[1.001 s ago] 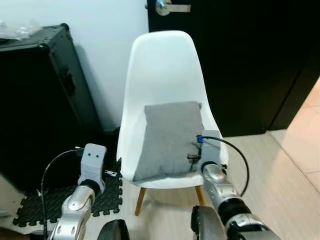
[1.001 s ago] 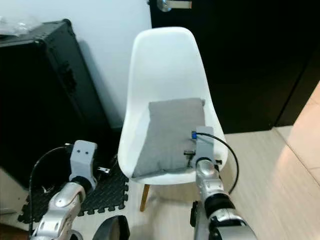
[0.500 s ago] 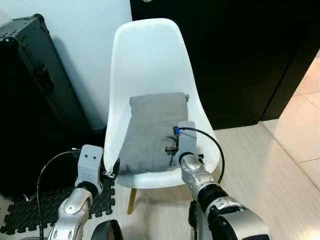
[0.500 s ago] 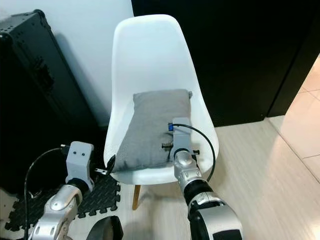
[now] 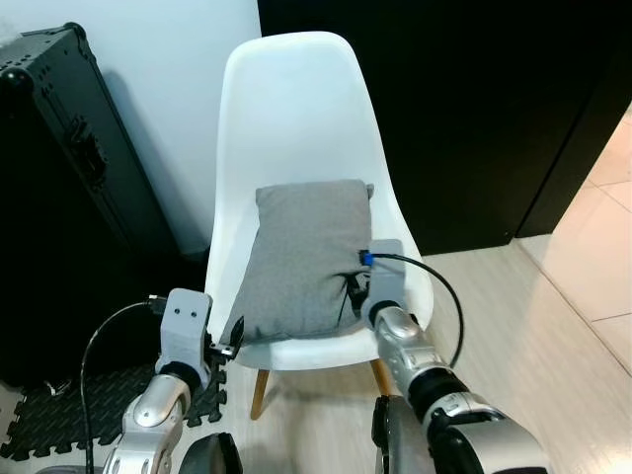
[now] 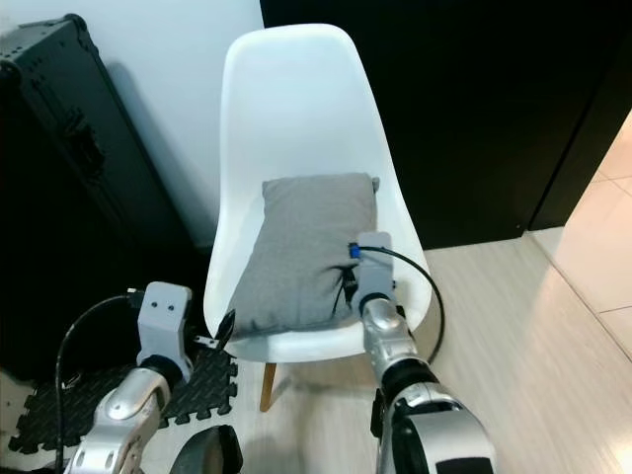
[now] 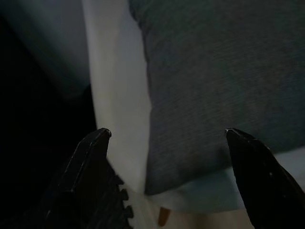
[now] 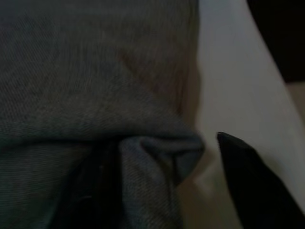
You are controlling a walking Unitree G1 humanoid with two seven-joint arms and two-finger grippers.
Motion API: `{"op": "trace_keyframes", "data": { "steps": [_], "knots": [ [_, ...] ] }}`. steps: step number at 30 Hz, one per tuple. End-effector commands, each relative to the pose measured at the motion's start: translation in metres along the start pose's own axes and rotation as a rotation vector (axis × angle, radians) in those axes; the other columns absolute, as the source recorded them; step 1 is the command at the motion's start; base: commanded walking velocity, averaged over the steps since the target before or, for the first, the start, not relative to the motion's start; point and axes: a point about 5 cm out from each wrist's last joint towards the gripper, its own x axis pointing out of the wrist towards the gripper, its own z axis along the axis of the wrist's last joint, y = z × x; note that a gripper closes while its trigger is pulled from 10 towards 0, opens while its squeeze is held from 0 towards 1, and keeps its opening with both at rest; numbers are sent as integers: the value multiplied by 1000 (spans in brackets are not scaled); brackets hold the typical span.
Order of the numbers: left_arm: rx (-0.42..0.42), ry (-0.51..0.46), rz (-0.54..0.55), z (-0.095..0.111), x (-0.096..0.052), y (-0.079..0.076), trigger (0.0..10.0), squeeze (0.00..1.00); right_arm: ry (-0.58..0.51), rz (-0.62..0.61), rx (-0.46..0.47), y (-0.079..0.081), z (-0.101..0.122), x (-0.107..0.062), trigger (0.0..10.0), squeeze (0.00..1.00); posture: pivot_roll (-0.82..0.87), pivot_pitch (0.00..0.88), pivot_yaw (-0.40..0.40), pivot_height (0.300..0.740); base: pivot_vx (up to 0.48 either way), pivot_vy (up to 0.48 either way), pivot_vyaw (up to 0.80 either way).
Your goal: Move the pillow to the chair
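A grey pillow (image 5: 296,247) lies on the seat of the white shell chair (image 5: 296,109), its top edge against the backrest. My right gripper (image 5: 352,292) is at the pillow's front right corner. In the right wrist view that corner (image 8: 157,152) is bunched between the open fingers; one finger (image 8: 243,181) stands clear over the white seat, the other is half buried in fabric. My left gripper (image 5: 233,334) is open beside the seat's front left edge, and its wrist view looks between both fingers (image 7: 90,157) at the pillow (image 7: 214,86), without touching it.
A tall black hard case (image 5: 59,197) stands close on the chair's left. A dark door (image 5: 474,99) is behind the chair. Black foam mat tiles (image 5: 49,434) lie at the lower left. Light floor tiles (image 5: 553,326) stretch to the right.
The camera has swung slightly right since a second ago. In the last half second my right wrist has shifted a little right at the pillow's corner; the pillow stays on the seat.
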Motion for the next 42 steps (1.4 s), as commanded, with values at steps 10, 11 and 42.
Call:
{"op": "trace_keyframes", "data": {
  "steps": [10, 11, 42],
  "knots": [
    [-6, 31, -32, -7, 5, -7, 10000, 0, -127, -39, 145, -42, -3, -22, 10000, 1000, 54, 104, 55, 511, 0, 0, 0],
    [-6, 31, -32, -7, 5, -7, 10000, 0, -127, -39, 145, -42, -3, -22, 10000, 1000, 54, 104, 55, 511, 0, 0, 0],
    [-73, 21, -74, -8, 17, -14, 10000, 0, -127, 242, 401, -44, -26, -72, 10000, 0, 3, 54, 53, 570, 0, 0, 0]
  ]
}}
